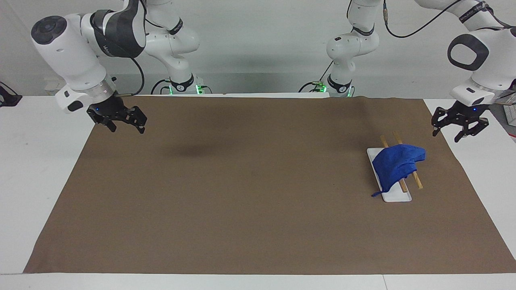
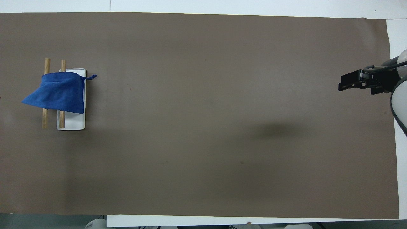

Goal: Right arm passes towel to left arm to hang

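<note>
Jaws of the left gripper (image 1: 459,129) stand spread and empty, at two o'clock of the towel (image 1: 396,163), clear of it. That blue towel drapes over two wooden rails (image 2: 45,92) of a white-based rack (image 2: 74,122) at the left arm's end of the worktop (image 1: 258,225). Right gripper (image 1: 121,123) waits, jaws apart, empty.

One towel (image 1: 395,166); two rods (image 2: 45,119); one tray (image 2: 74,122)

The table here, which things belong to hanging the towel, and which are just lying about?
Job:
- towel, draped over the rack
- wooden rack rods on a white base
- left gripper, open, clear of the towel
- right gripper, open, waiting

Lying about:
- brown mat
</note>
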Controlling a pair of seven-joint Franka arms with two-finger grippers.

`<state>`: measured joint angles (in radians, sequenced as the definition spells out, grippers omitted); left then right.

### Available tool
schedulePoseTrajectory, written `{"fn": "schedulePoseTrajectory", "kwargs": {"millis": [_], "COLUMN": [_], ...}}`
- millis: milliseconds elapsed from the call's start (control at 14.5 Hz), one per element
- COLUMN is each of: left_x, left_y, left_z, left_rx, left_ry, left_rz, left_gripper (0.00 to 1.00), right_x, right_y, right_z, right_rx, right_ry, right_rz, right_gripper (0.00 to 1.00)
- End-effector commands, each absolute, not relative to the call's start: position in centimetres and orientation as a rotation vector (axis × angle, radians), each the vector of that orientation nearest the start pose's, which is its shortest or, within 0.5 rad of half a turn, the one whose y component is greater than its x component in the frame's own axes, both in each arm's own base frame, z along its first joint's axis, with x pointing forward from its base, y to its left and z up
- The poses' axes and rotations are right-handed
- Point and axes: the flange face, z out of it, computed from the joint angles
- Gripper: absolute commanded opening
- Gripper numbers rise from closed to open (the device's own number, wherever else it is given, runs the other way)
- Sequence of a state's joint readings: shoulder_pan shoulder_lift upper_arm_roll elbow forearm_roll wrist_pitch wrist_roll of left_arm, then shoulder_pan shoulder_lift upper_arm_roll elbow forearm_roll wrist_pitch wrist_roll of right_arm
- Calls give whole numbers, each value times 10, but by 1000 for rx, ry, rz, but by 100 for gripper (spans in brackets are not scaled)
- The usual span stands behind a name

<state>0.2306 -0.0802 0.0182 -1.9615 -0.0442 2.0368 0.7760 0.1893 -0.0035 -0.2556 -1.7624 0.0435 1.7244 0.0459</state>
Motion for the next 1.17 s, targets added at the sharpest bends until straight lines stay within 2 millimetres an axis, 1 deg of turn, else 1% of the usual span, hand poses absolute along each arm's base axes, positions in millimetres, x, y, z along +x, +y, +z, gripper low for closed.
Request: {"fn": "schedulePoseTrajectory", "kwargs": {"millis": [0, 69, 138, 206, 344, 413, 481, 550, 619, 688, 757, 825, 894, 963, 1101], "left_x": [534, 538, 546, 554, 565, 569, 569, 567, 559, 549, 540, 534, 521, 517, 517], "left_y": [139, 133, 120, 98, 67, 47, 28, 6, -20, -25, -31, -34, -34, -36, -35], "left_z": [547, 559, 563, 574, 593, 599, 607, 610, 616, 627, 628, 627, 623, 616, 625], "left_rx": [-3034, -3062, -3093, -3119, -3164, -3176, -3177, -3167, -3156, -3154, -3149, -3146, -3148, -3145, -3155], "left_ry": [599, 492, 409, 333, 142, 67, -4, -39, -36, -49, -32, -15, -8, 0, -3], "left_rz": [-209, -198, -161, -130, -49, 18, 84, 152, 178, 176, 231, 246, 251, 249, 226], "left_gripper": [100, 100, 100, 100, 100, 100, 100, 100, 100, 100, 100, 100, 100, 100, 100], "right_x": [551, 551, 551, 551, 550, 551, 551, 551, 551, 551, 551, 551, 550, 551, 551], "right_y": [-35, -35, -35, -35, -36, -35, -35, -35, -35, -35, -35, -35, -36, -36, -35], "right_z": [551, 551, 551, 551, 551, 551, 551, 551, 551, 551, 551, 551, 551, 551, 551], "right_rx": [-3103, -3103, -3103, -3103, -3102, -3103, -3103, -3103, -3103, -3103, -3103, -3103, -3102, -3103, -3103], "right_ry": [174, 173, 173, 174, 176, 174, 173, 173, 173, 173, 173, 173, 176, 174, 173], "right_rz": [60, 62, 62, 60, 62, 62, 62, 62, 62, 62, 62, 62, 62, 60, 62], "right_gripper": [100, 100, 100, 100, 100, 100, 100, 100, 100, 100, 100, 100, 100, 100, 100]}}
